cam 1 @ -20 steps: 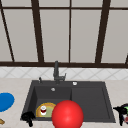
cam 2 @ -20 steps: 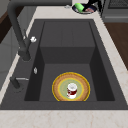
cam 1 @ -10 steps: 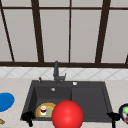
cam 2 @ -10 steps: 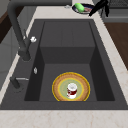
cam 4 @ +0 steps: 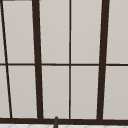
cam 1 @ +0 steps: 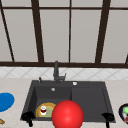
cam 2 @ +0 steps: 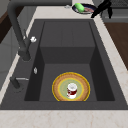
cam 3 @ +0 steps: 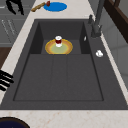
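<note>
Your right hand [cam 1: 108,117] shifted from dark bowl [cam 1: 124,113] toward sink's [cam 2: 67,32] front right corner, fingers relaxed, empty. Left hand [cam 1: 28,117] front left corner, released.

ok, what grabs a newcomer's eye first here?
The big red ball at the sink's front edge, dead centre in the front view. Next, the yellow plate on the black sink's basin floor, with a small red-and-white cup standing on it. A blue plate sits on the counter to the left.
</note>
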Tool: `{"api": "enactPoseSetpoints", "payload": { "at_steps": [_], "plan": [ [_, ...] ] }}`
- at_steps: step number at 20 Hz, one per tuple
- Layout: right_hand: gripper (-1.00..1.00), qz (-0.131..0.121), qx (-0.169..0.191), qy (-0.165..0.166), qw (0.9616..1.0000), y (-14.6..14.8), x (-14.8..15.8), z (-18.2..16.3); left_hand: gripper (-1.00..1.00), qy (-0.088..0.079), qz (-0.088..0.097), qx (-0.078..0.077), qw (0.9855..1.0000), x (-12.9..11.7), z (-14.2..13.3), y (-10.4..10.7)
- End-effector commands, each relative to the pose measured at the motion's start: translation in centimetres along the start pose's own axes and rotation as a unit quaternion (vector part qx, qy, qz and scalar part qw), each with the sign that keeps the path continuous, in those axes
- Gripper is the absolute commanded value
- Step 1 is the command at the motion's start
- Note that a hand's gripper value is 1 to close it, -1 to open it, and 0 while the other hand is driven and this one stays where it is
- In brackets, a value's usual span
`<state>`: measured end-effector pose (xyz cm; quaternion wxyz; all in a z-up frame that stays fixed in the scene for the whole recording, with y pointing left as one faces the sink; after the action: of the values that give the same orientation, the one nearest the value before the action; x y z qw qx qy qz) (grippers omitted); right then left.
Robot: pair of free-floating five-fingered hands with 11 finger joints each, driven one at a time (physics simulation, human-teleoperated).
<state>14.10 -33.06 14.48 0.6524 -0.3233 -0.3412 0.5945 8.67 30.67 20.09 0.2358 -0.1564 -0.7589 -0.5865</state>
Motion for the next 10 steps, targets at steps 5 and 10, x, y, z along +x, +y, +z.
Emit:
{"api": "enactPoseSetpoints", "payload": {
  "at_steps": [5, 10],
  "plan": [
    [-1.00, -0.007, -0.041, 0.021, 0.9989, 1.5, 1.2, 3.1, 0.00, 0.000, 0.000, 0.000, 1.0000, 0.0, 0.0, 0.0],
    [-1.00, -0.004, -0.032, 0.002, 0.9995, 1.4, 1.7, 3.3, 0.00, 0.000, 0.000, 0.000, 1.0000, 0.0, 0.0, 0.0]
  ]
}}
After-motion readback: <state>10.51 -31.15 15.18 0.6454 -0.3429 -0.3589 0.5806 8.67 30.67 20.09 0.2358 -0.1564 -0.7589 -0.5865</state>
